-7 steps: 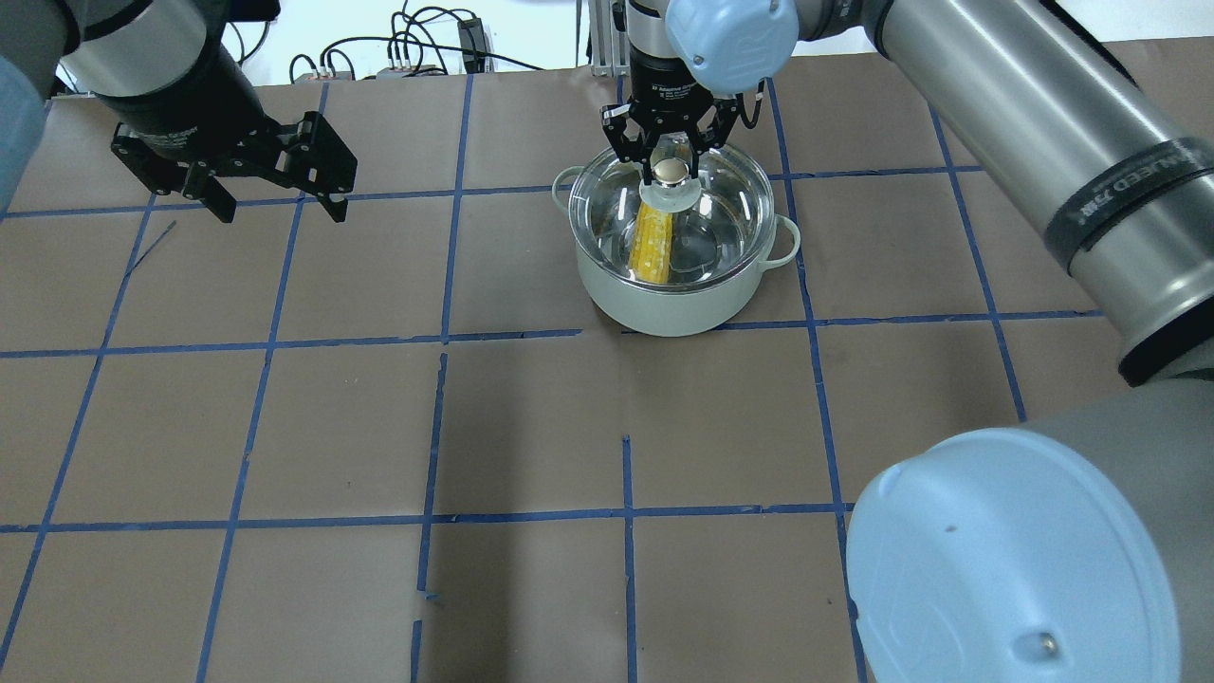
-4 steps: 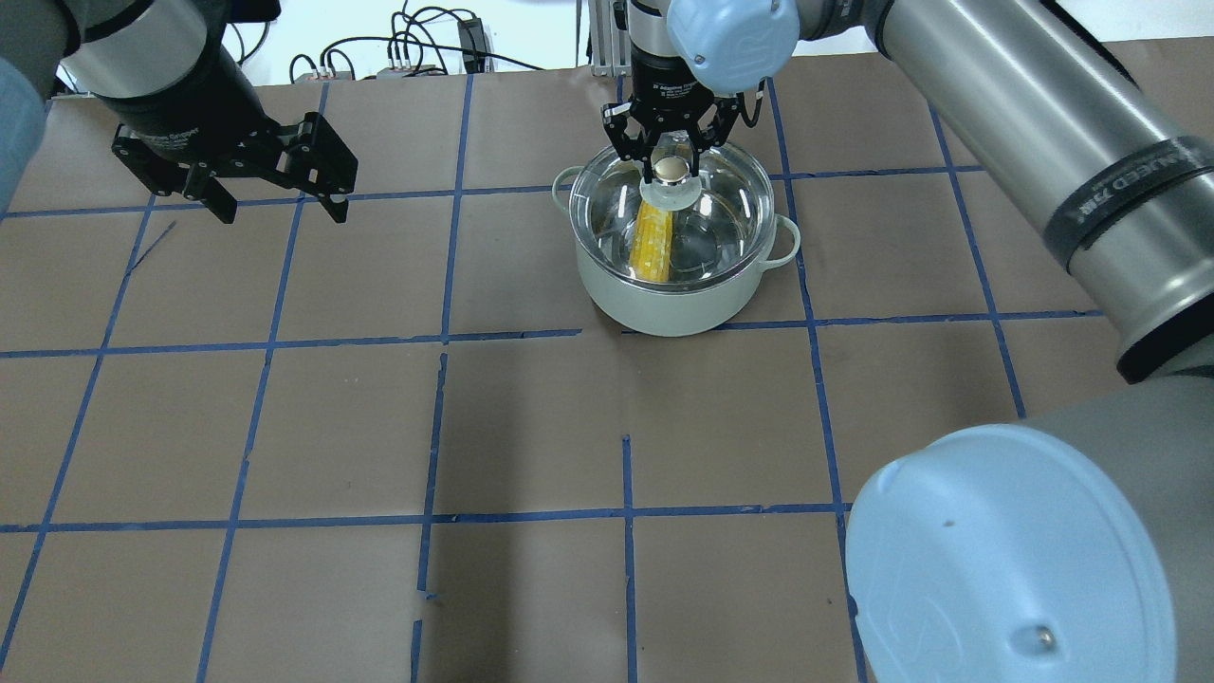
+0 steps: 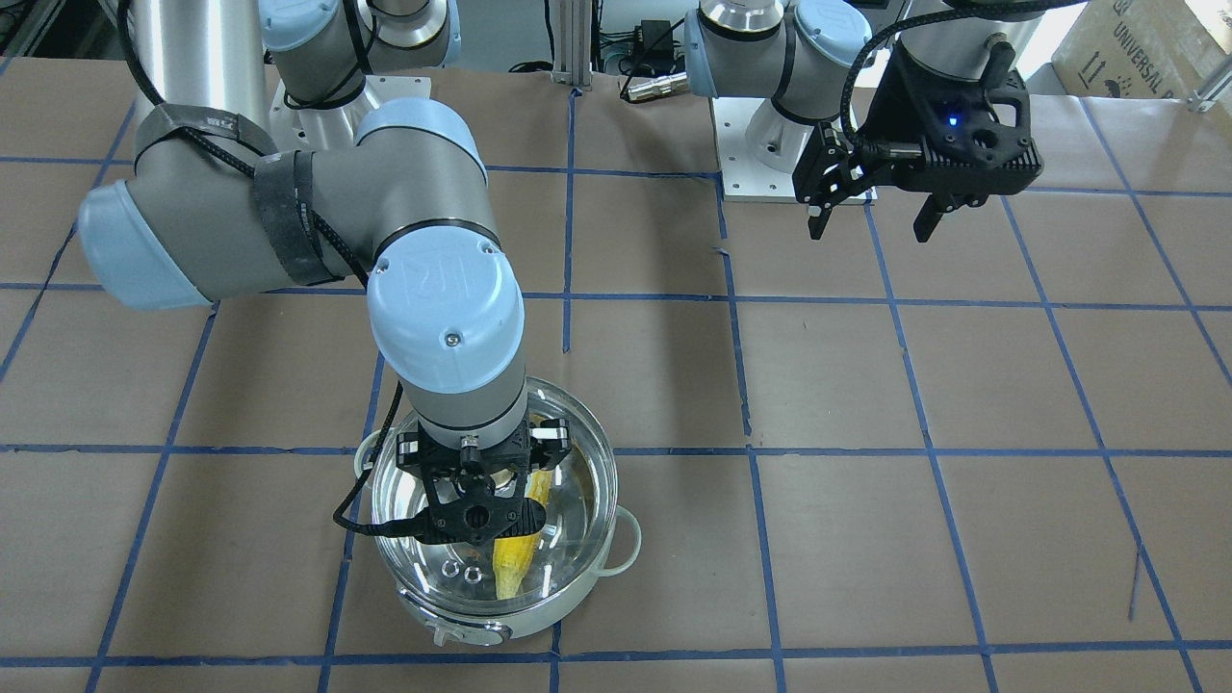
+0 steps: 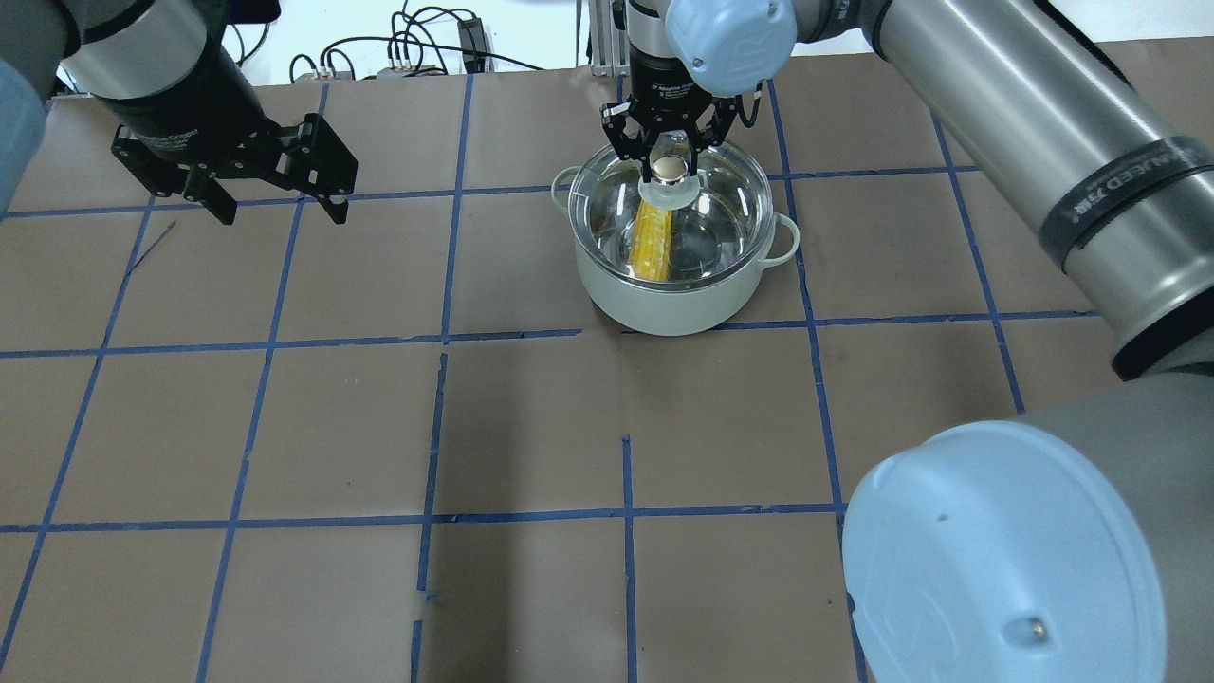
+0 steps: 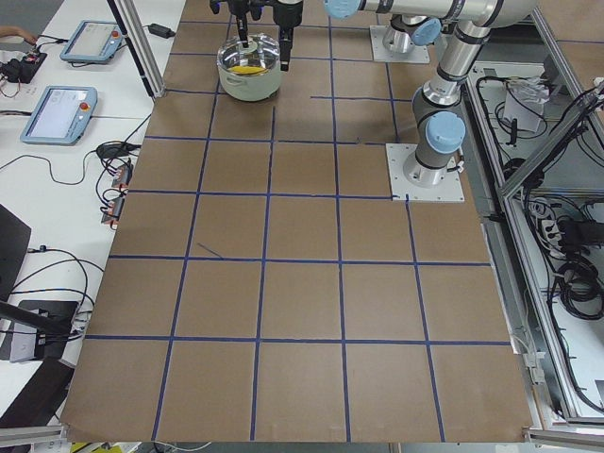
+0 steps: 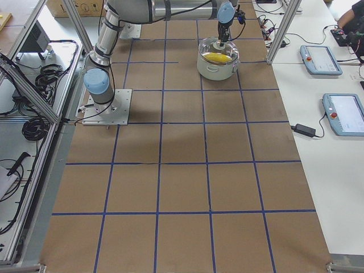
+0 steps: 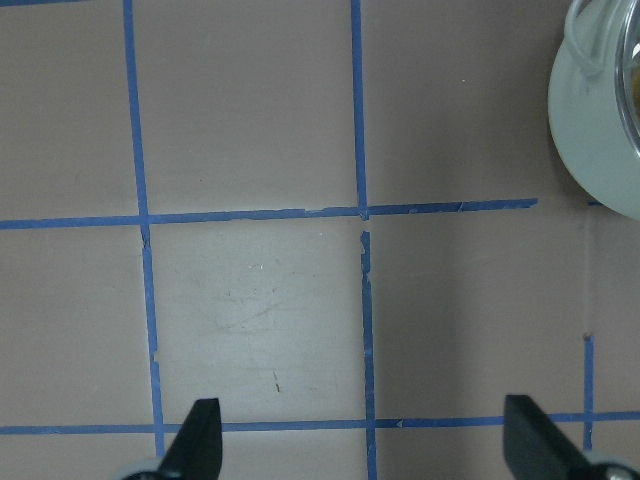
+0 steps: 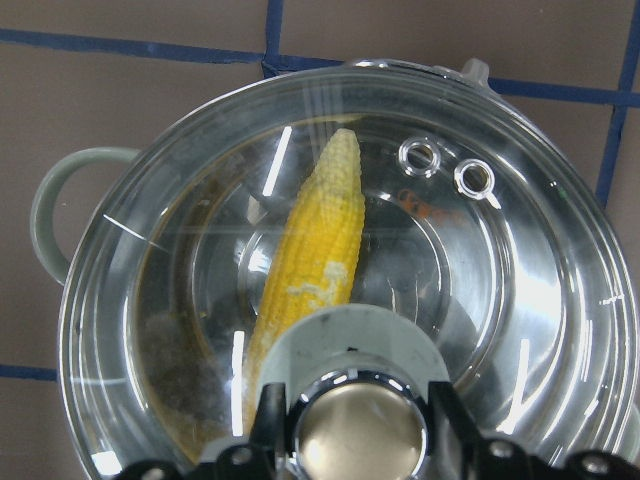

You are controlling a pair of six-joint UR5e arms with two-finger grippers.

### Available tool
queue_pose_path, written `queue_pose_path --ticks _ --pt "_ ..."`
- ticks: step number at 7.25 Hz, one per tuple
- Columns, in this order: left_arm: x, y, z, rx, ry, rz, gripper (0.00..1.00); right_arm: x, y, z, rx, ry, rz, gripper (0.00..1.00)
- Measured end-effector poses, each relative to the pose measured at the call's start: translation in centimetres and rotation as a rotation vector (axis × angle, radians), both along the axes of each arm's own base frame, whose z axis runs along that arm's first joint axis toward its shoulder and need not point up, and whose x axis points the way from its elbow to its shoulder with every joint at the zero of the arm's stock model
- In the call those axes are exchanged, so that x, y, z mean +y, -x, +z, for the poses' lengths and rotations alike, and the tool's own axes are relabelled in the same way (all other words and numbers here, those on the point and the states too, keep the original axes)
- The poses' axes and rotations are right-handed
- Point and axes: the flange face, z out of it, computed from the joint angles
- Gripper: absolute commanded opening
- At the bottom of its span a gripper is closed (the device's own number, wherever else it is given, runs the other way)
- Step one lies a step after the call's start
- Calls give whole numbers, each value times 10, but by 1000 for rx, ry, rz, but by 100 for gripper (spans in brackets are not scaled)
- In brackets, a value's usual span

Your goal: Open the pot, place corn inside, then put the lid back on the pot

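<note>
The pot (image 4: pixel 664 304) stands at the far middle of the table, pale-walled with loop handles. The yellow corn (image 4: pixel 652 242) lies inside it, tip toward the far side. The clear glass lid (image 4: pixel 730 204) sits across the pot's rim. My right gripper (image 4: pixel 671 174) is straight above the pot, its fingers shut on either side of the lid's knob; the right wrist view shows the knob between the fingers (image 8: pixel 268 420) and the corn (image 8: pixel 320 260) under the glass. My left gripper (image 4: pixel 283 213) hangs open and empty over the far left of the table, well away from the pot.
The table is brown paper with a blue tape grid. Cables lie past the far edge (image 4: pixel 417 47). The right arm's elbow (image 4: pixel 1005 560) fills the near right of the overhead view. The pot's edge shows in the left wrist view (image 7: pixel 590 130).
The right gripper and the lid's knob have shifted very slightly toward the far side. The left arm has not moved.
</note>
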Motion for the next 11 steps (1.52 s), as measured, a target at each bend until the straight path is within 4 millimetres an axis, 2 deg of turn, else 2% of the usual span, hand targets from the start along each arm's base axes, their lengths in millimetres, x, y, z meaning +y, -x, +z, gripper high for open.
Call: queue_pose_path --ticks 2,4,7,9,10,11 --pt "0 0 0 0 0 0 100 -2 -1 -1 -2 6 -1 34" --pt "0 0 0 -1 0 0 100 -2 -1 0 -2 10 -3 67" --pt "0 0 0 -1 0 0 100 -4 0 2 1 32 -8 82" --pt "0 0 0 0 0 0 100 -4 -1 3 2 37 -9 83" --pt "0 0 0 -1 0 0 100 -4 1 7 1 44 -9 88" --pt "0 0 0 0 0 0 100 -2 6 20 -1 59 -12 100"
